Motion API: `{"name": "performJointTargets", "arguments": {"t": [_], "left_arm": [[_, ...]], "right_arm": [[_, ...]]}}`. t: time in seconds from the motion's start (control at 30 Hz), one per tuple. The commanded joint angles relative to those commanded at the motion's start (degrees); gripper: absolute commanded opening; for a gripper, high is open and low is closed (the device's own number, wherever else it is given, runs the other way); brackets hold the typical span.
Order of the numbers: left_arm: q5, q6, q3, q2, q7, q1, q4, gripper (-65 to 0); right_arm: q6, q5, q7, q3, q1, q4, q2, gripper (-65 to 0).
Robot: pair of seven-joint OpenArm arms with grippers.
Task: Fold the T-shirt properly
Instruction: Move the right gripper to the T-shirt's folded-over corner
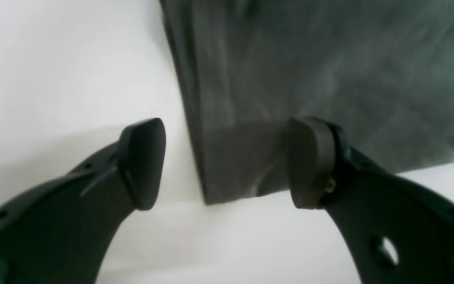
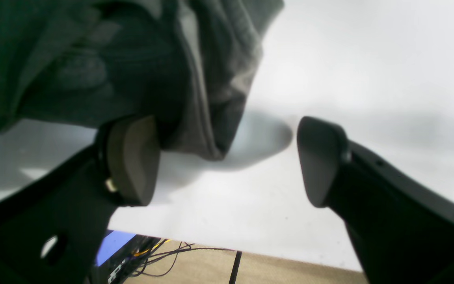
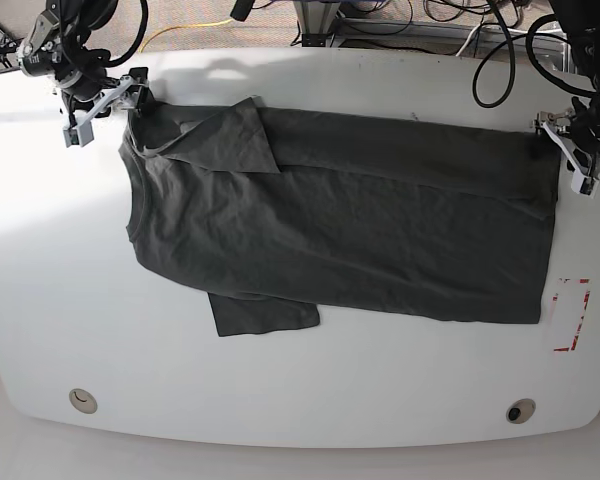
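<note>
T-shirt [image 3: 360, 230] lies spread lengthwise on the white surface [image 3: 310, 385], collar end toward the base view's left, hem toward its right. Far long edge looks already turned in over the body, with the far sleeve lying as a triangular flap near the collar; near sleeve [image 3: 265, 312] pokes out from under the near long edge. Judgement: first lengthwise fold just laid, both hands at the far corners. Left hand [image 1: 227, 161] is spread wide, astride the far hem corner: one pad over fabric, the other over bare surface, nothing pinched. Right hand [image 2: 227, 159] is also spread, at the far shoulder corner, where a bunched lump of cloth sits just beside its inner pad; contact unclear, not clamped. Next move likely calls for shifting to the near long edge, gripping the shoulder and hem corners together, and tucking that sleeve in. Fabric is dark charcoal, thin, lightly wrinkled, no print.
</note>
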Motion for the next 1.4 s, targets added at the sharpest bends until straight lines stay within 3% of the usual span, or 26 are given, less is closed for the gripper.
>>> {"name": "performJointTargets", "arguments": {"t": [0.2, 0.33, 0.43, 0.5, 0.57, 0.63, 0.8, 1.07, 1.2, 1.37, 1.4], "left_arm": [[2.2, 0.0, 0.0, 0.1, -0.6, -1.7, -3.8, -22.2], [4.9, 0.0, 0.0, 1.2, -2.1, -2.4, -3.6, -37.2], [6.2, 0.0, -0.1, 1.3, -1.9, -2.3, -2.2, -56.7], [6.5, 0.0, -0.2, 1.3, -1.9, -2.1, -1.6, -61.9], [6.2, 0.0, -0.6, 1.3, -1.9, 0.0, 0.3, -62.9], [6.2, 0.0, -1.8, 1.3, -1.9, 2.3, 3.3, -63.1], [6.2, 0.0, -3.3, 3.8, -1.9, 8.1, 10.9, -63.2], [6.2, 0.0, -5.1, 6.1, 1.0, 16.9, 19.1, -62.6], [6.2, 0.0, -5.1, 6.2, 3.0, 19.8, 21.4, -59.9], [6.2, 0.0, -6.9, 6.6, 4.6, 19.9, 21.7, -36.5], [6.3, 0.0, -8.4, 7.6, 4.6, 19.8, 21.6, -30.4]], "right_arm": [[0.00, -0.1, 0.2, -0.3, 1.4, -4.0, -0.4, -14.9], [0.00, -0.1, 0.1, -0.4, 1.2, -5.6, -0.5, -16.8], [0.00, -0.1, -0.2, -0.4, 0.4, -5.6, -0.3, -29.8], [0.00, -0.1, -0.6, -0.4, 0.4, -5.5, -0.3, -37.9], [0.00, 0.1, -3.2, -0.4, -0.5, -5.4, -0.2, -49.0], [0.00, 0.2, -4.3, -0.5, -1.1, -5.0, 0.7, -55.6], [0.00, 0.2, -4.5, -5.0, -3.4, -2.4, 5.1, -59.1], [0.00, 0.1, -4.8, -9.0, -6.1, 0.4, 11.6, -59.0], [0.00, 0.2, -4.8, -9.0, -6.9, 0.4, 12.6, -56.3], [0.00, 0.2, -4.8, -8.7, -7.4, 4.4, 12.2, -26.6], [0.00, 0.2, -4.8, -8.6, -8.2, 6.2, 12.0, -17.8]]}}
